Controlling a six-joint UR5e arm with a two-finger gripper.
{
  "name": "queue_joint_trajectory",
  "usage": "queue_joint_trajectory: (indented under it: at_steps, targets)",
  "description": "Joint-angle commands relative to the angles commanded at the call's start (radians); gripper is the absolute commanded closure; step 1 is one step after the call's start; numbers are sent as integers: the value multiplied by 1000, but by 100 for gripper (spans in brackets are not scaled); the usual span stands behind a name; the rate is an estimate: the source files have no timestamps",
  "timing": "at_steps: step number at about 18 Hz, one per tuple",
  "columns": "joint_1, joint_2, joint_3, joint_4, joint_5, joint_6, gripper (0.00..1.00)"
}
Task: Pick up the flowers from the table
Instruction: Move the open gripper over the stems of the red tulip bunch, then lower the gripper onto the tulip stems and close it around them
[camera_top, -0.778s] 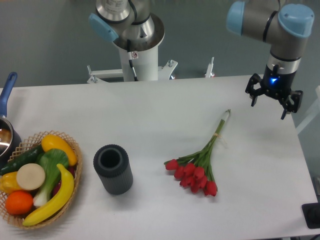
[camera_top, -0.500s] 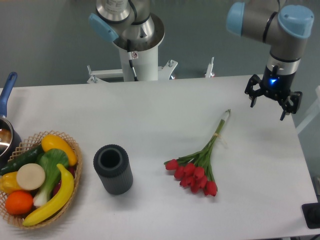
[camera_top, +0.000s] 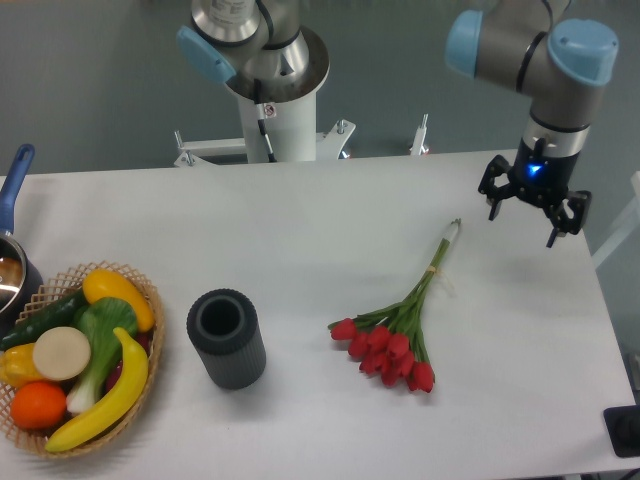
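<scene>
The bunch of red tulip flowers (camera_top: 392, 342) on thin green stems lies on the plain white table (camera_top: 300, 230), left and nearer than the black two-finger gripper (camera_top: 533, 203), whose jaws hang spread wide, empty.

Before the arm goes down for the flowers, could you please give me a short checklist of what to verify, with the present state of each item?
1. Tool open and empty: ok, its fingers are spread with nothing between them.
2. Flowers lying free on the table: ok, nothing rests on them.
3. Tool lined up over the stems: not ok, it hangs to the right of the stem tips, beyond the bunch.
4. Stems clear of neighbours: ok, the dark cylinder stands well to the left, and the basket farther left.
5. Tool height above the table: cannot tell from this single view.
</scene>
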Motion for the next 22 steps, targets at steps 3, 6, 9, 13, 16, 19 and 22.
queue_joint_trajectory:
  at_steps: [3,6,9,13,16,19,22]
  targets:
    - [-34,-31,-17,2,0,-36,0]
    - [-74,-58,-40,3,3,-83,0]
    - [-101,-75,-60,3,5,-108,0]
    - [-126,-83,-74,-17,5,-105,0]
    - [-134,-104,-75,-26,6,-97,0]
    - [-144,-121,-80,-25,6,-97,0]
    - [-149,-133,-72,-25,5,-97,0]
